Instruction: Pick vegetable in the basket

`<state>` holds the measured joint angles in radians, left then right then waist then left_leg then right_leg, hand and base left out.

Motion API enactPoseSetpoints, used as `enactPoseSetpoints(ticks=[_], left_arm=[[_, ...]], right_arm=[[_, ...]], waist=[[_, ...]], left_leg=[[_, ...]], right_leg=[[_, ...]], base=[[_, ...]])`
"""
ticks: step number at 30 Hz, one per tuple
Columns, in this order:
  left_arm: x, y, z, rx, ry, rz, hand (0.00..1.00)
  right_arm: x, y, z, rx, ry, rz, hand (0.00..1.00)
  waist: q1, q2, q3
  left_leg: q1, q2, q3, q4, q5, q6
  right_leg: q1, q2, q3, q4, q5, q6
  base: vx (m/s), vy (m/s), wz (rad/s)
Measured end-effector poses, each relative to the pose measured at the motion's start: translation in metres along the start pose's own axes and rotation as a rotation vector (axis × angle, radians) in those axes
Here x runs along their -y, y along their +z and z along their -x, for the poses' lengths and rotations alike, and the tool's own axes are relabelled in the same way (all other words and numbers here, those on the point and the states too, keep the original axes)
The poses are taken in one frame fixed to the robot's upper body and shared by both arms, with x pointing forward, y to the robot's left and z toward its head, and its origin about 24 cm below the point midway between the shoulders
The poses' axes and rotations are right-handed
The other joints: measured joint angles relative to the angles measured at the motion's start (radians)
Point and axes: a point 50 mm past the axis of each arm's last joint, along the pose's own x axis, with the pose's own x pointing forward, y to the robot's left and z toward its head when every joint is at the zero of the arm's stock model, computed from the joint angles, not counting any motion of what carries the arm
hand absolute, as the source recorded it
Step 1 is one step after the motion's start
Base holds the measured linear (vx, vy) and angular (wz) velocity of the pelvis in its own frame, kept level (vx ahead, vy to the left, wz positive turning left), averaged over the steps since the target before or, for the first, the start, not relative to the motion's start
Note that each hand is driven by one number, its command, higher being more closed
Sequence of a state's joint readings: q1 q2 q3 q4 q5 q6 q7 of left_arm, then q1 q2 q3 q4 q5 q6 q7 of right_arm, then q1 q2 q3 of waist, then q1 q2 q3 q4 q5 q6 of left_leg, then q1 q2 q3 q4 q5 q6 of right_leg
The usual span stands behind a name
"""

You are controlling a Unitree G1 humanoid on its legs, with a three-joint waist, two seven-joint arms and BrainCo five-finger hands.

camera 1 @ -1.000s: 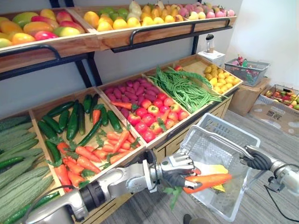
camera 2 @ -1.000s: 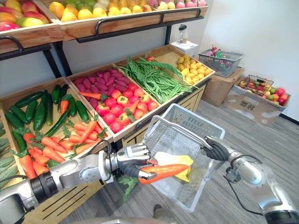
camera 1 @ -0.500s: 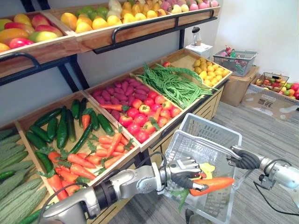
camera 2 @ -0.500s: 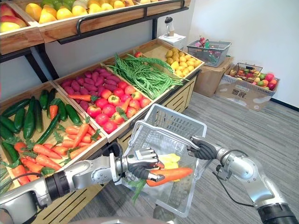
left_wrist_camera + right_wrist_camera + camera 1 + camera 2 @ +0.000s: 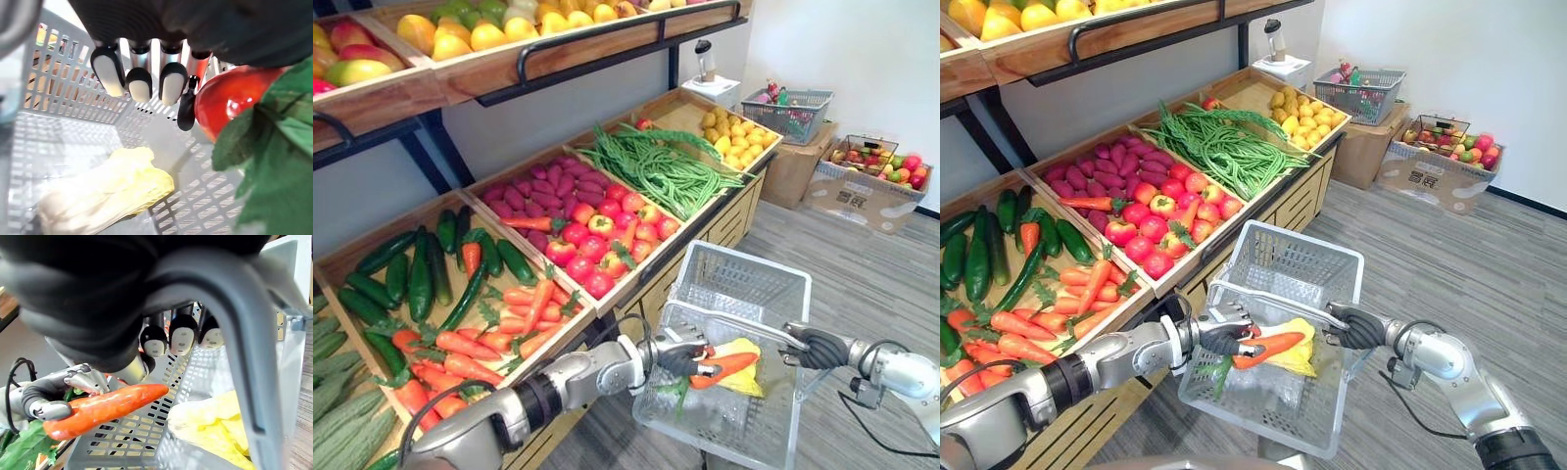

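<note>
My left hand (image 5: 677, 358) is shut on an orange carrot (image 5: 725, 367) with green leaves (image 5: 274, 161), holding it low inside the grey wire basket (image 5: 744, 257). The carrot's tip lies over a pale yellow leafy vegetable (image 5: 750, 383) on the basket's floor. In the right wrist view the carrot (image 5: 105, 406) hangs just above the mesh beside the yellow vegetable (image 5: 215, 423). My right hand (image 5: 815, 350) is shut on the basket's handle (image 5: 244, 357) at the right rim and carries the basket clear of the floor.
The basket hangs in front of a slanted wooden display with crates of carrots (image 5: 499, 328), cucumbers (image 5: 421, 279), red round vegetables (image 5: 597, 230), green beans (image 5: 666, 171) and yellow fruit (image 5: 739, 132). Cardboard boxes (image 5: 862, 191) and another basket (image 5: 793, 103) stand at the far right.
My left hand has carried the carrot from over the basket's near rim down into the basket, above and beside the yellow vegetable. The camera has shifted, and the right hand keeps hold of the handle.
</note>
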<state>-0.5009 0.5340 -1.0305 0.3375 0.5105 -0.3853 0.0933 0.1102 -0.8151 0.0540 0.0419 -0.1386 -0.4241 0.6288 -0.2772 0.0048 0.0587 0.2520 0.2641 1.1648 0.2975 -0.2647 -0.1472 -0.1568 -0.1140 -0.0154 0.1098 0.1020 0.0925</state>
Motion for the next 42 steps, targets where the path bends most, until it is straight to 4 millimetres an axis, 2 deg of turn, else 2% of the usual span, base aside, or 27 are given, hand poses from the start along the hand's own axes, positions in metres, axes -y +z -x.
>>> enactPoseSetpoints(ticks=[3, 4, 11, 31, 35, 40, 42], left_arm=[[-0.001, -0.003, -0.003, -0.016, 0.008, -0.026, 1.00], [0.000, -0.005, -0.002, -0.024, 0.001, -0.037, 0.00], [0.003, -0.017, 0.002, -0.088, 0.011, -0.026, 0.00], [0.001, -0.017, -0.002, -0.100, 0.046, -0.018, 0.00], [-0.008, -0.010, 0.000, -0.072, 0.095, -0.012, 0.00], [-0.023, 0.027, 0.004, 0.087, 0.189, 0.053, 0.00], [-0.027, 0.037, 0.006, 0.130, 0.204, 0.080, 0.00]], right_arm=[[0.000, -0.002, 0.001, -0.009, 0.000, -0.008, 1.00], [0.000, -0.003, 0.001, -0.009, -0.003, -0.009, 1.00], [0.000, -0.007, 0.003, -0.010, -0.012, -0.055, 1.00], [-0.001, -0.012, 0.001, -0.038, -0.039, -0.090, 1.00], [-0.011, -0.033, 0.004, -0.163, -0.114, -0.178, 1.00], [-0.031, -0.072, 0.023, -0.444, -0.178, -0.251, 1.00], [-0.037, -0.081, 0.029, -0.513, -0.188, -0.272, 1.00]], waist=[[-0.005, 0.002, 0.001], [-0.012, 0.004, 0.004], [-0.023, 0.004, 0.011], [-0.021, 0.008, 0.018], [-0.020, 0.012, 0.020], [-0.004, 0.023, 0.025], [0.007, 0.024, 0.024]], left_leg=[[0.001, -0.013, -0.001, -0.014, 0.002, 0.002], [0.000, -0.021, -0.003, -0.019, 0.003, 0.003], [0.003, -0.053, -0.020, -0.046, 0.004, 0.006], [-0.003, -0.076, -0.054, -0.071, 0.006, 0.012], [-0.007, -0.081, -0.079, -0.085, 0.013, 0.019], [-0.010, -0.084, -0.129, -0.107, 0.024, 0.025], [-0.020, -0.094, -0.146, -0.125, 0.033, 0.029]], right_leg=[[0.000, -0.006, 0.002, -0.003, 0.001, 0.002], [0.000, -0.011, 0.003, -0.004, 0.002, 0.004], [0.001, -0.023, 0.023, -0.015, 0.012, 0.017], [0.005, -0.031, 0.024, -0.019, 0.015, 0.022], [0.016, -0.043, 0.017, -0.022, 0.015, 0.022], [0.044, -0.056, -0.006, -0.024, 0.015, 0.022], [0.045, -0.063, -0.017, -0.025, 0.015, 0.022]], base=[[-0.05, 0.052, 0.02], [-0.06, 0.054, 0.04], [-0.07, 0.043, -0.03], [-0.05, 0.012, 0.02], [-0.04, 0.020, 0.19], [-0.02, 0.011, 0.29], [-0.04, 0.004, 0.26]])
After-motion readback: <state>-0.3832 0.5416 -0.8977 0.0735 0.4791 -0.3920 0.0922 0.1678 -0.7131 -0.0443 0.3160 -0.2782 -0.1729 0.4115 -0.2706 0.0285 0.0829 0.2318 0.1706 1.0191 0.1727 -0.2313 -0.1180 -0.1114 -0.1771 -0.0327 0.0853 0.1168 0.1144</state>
